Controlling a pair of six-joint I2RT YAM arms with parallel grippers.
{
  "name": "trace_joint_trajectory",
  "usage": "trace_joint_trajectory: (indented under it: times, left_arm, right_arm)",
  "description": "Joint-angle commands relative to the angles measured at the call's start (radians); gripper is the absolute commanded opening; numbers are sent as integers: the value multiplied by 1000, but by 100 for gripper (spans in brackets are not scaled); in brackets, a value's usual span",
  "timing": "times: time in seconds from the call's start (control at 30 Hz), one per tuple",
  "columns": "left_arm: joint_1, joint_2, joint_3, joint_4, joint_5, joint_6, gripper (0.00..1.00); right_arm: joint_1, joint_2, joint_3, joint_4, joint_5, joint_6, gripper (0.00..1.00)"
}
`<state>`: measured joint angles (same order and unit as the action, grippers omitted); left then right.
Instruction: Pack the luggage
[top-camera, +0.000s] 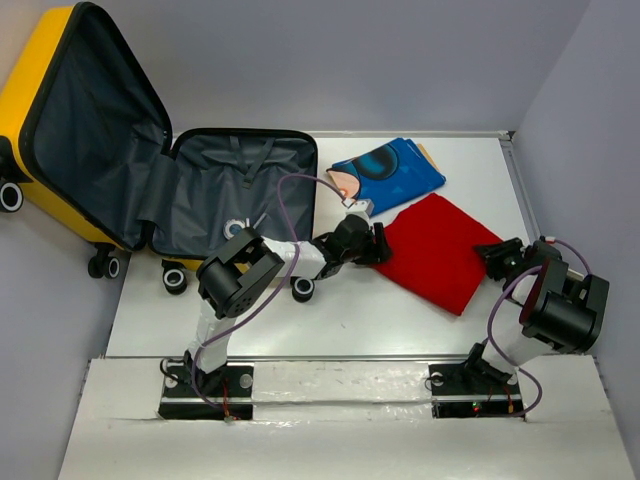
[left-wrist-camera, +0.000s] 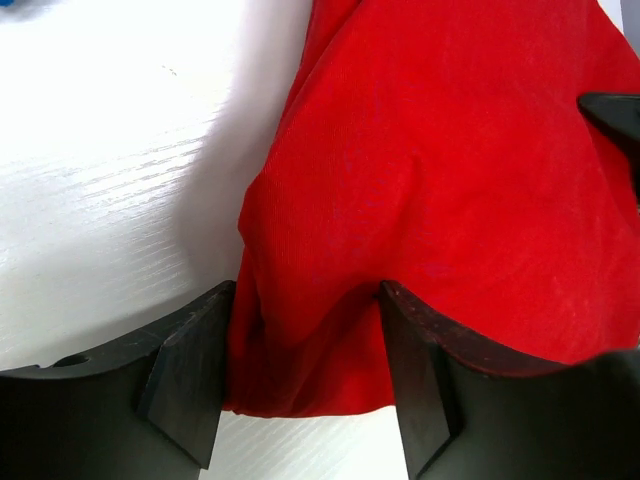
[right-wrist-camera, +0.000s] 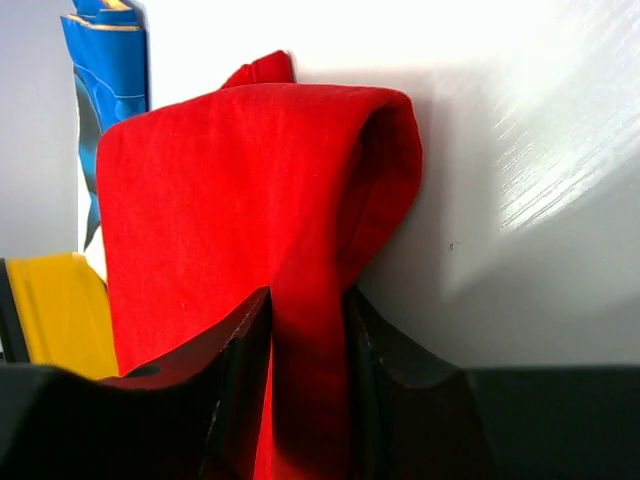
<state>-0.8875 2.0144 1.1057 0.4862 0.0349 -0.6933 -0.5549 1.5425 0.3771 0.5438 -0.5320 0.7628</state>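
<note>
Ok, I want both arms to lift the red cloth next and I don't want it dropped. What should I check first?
1. Right gripper pinching the red cloth at its edge: ok.
2. Left gripper straddles the opposite edge; firm grip: cannot tell.
3. Luggage open to receive it: ok.
4. Blue garment apart from the red cloth: ok.

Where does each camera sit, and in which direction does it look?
Top external: above and behind the arm bases, looking down at the table, luggage, red cloth; left arm, right arm show.
Left wrist: on the left arm, facing the red cloth; left claw shows.
Right wrist: on the right arm, facing the red cloth; right claw shows.
Shared: all three see the red cloth.
</note>
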Motion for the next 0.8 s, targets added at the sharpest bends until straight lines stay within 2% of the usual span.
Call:
trace_joint_trajectory:
  times: [0.0,0.07,0.23,0.4,0.53,0.6,0.63,0.7,0.73,0.77]
  left_arm:
    - [1,4,-27,-1,36,-18,70]
    - [1,9,-36,0,42,-21,71]
    - [4,0,-53,-14,30,-3,81]
    - [2,18,-26,-60,-3,27,78]
    - [1,41,0,-115,-24,58,71]
    - [1,52,16,-124,-24,60,60]
    - [-1,59,19,-123,-24,60,45]
    - [-4,61,20,-118,-27,60,24]
    - [-7,44,2,-97,-67,55,6]
    - [-8,32,-12,-83,-67,57,6]
  right_arm:
    - [29,24,-40,-58,-49,4,27]
    - [29,4,-50,-61,-51,4,21]
    - [29,-42,-43,-93,-20,-6,21]
    - [38,-32,-43,-79,-19,-7,20]
    - [58,-27,-55,-42,-14,7,14]
    - [76,-21,-52,-28,-23,20,12]
    - [91,-15,-53,-15,-28,29,9]
    - [92,-24,-61,2,-28,39,7]
    - [101,-47,-66,4,-17,40,7]
    - [101,-47,-69,4,-17,40,7]
